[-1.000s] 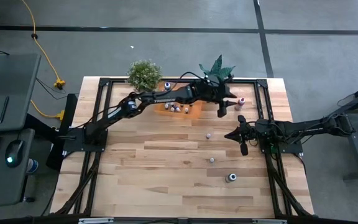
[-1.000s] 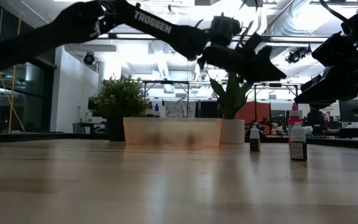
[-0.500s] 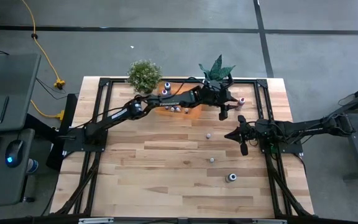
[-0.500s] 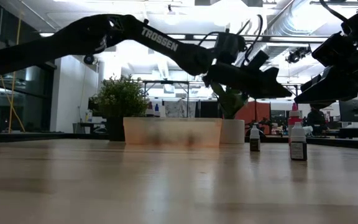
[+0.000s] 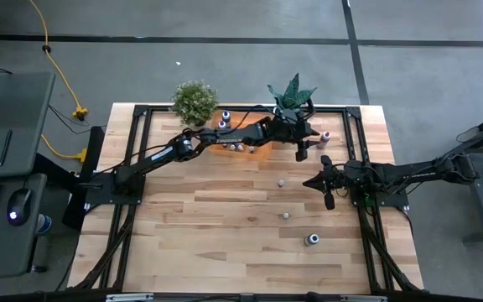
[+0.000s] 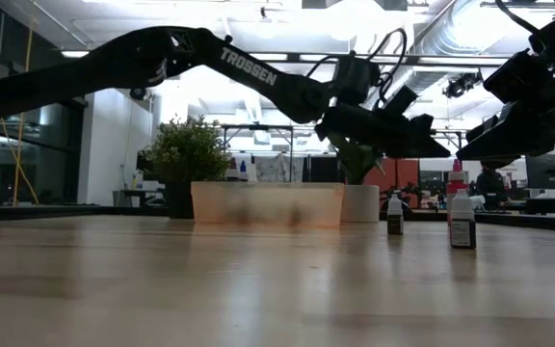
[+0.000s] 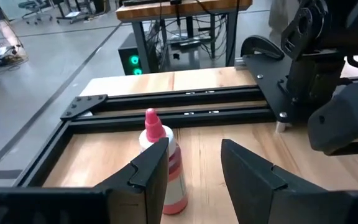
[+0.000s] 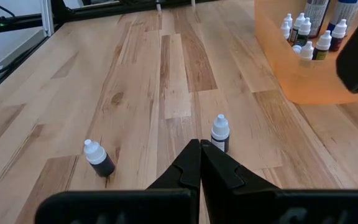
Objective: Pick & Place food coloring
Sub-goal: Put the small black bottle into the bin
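From my left wrist view, the left pincer (image 7: 194, 171) stands partly open, its two dark fingers (image 7: 146, 169) apart with bare worktop (image 7: 204, 146) between them, holding nothing. The pink bottle (image 7: 160, 165) stands just beside the finger on one side, outside the gap; I cannot tell whether it touches that finger. It is upright, long axis vertical, its pointed pink cap up. In the high view the left arm (image 5: 183, 144) stretches low and nearly straight across the far side of the worktop, over the orange tray (image 5: 262, 151), so that the pincer (image 5: 302, 147) reaches almost to the pink bottle (image 5: 325, 135) by the black frame rail (image 7: 173, 99).

My right pincer (image 8: 200, 163) is closed tight, fingers pressed together with nothing between them. The right arm (image 5: 409, 174) lies extended from its base toward the middle of the worktop, pincer (image 5: 325, 186) held off the surface. Just ahead of its tips stands a small white-capped bottle (image 8: 220, 133), upright, cap up. To one side, a little apart, a second small dark bottle (image 8: 98, 158) stands upright. Farther beyond, the orange tray (image 8: 316, 87) holds a cluster of small bottles (image 8: 306, 34), most upright with caps up.

Behind the tray, two potted plants (image 5: 195, 99) stand at the worktop's far edge.
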Available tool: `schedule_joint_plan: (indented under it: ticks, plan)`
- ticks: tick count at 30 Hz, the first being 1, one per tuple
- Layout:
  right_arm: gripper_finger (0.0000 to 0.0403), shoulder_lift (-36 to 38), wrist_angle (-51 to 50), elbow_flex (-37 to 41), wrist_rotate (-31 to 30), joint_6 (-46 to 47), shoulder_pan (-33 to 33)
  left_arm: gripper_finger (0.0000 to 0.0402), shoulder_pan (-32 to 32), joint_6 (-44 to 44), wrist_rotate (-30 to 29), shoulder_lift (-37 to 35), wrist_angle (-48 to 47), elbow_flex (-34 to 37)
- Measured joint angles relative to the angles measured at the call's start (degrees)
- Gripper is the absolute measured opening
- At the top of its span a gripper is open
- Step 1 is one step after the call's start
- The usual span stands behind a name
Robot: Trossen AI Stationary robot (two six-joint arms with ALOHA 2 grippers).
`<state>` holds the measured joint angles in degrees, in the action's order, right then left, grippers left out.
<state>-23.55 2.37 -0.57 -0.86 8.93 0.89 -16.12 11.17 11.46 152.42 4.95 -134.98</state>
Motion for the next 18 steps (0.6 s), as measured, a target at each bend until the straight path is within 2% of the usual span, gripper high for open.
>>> schedule_joint_plan:
  ticks: [6, 18]
  plan:
    - [0.0000, 0.00, 0.02, 0.02, 0.00, 0.00, 0.00, 0.0143, 0.12, -0.67, -0.04, -0.48, -1.87, 0.00]
    - [0.0000, 0.00, 0.02, 0.01, 0.00, 0.00, 0.01, 0.0143, 4.35, 2.07, -4.35, -9.81, -12.61, 0.04]
